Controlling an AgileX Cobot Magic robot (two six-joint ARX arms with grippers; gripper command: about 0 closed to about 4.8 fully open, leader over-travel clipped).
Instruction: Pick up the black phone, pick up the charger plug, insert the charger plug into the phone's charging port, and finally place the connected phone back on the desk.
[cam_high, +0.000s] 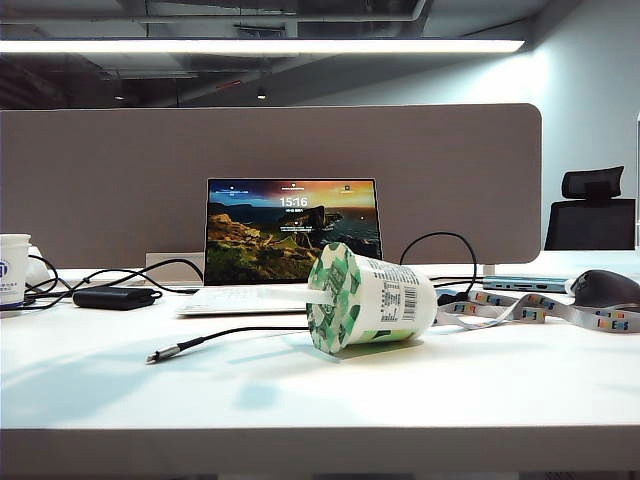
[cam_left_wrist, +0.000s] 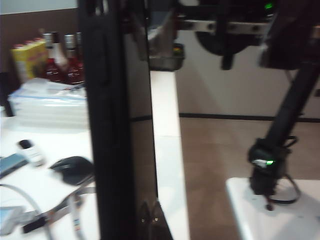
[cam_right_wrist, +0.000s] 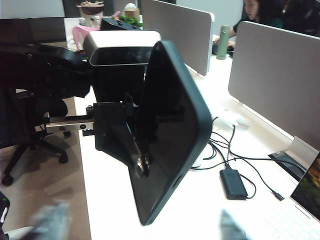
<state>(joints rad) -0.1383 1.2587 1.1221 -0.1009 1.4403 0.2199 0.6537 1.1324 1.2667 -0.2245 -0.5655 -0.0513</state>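
Note:
The black phone (cam_right_wrist: 170, 130) hangs on edge above the desk (cam_right_wrist: 110, 200), with my left gripper (cam_right_wrist: 125, 145) shut on its lower part. Its charging port (cam_right_wrist: 176, 181) shows as a small slot in the short edge facing the right wrist camera. In the left wrist view the phone (cam_left_wrist: 115, 125) fills the middle as a dark upright slab, the left gripper (cam_left_wrist: 146, 222) clamped at its base. My right gripper (cam_right_wrist: 139, 225) is open, its blurred fingertips (cam_right_wrist: 50, 220) spread wide just short of the phone. The charger plug (cam_high: 160, 354) lies on the desk (cam_high: 400, 400). Neither arm nor phone shows in the exterior view.
A yoghurt cup (cam_high: 370, 298) lies on its side mid-desk in front of an open laptop (cam_high: 290, 235). A small black box (cam_high: 115, 297) with cables and a white mug (cam_high: 14, 268) sit at the left. A mouse (cam_high: 603, 288) and lanyard (cam_high: 540, 308) are at the right.

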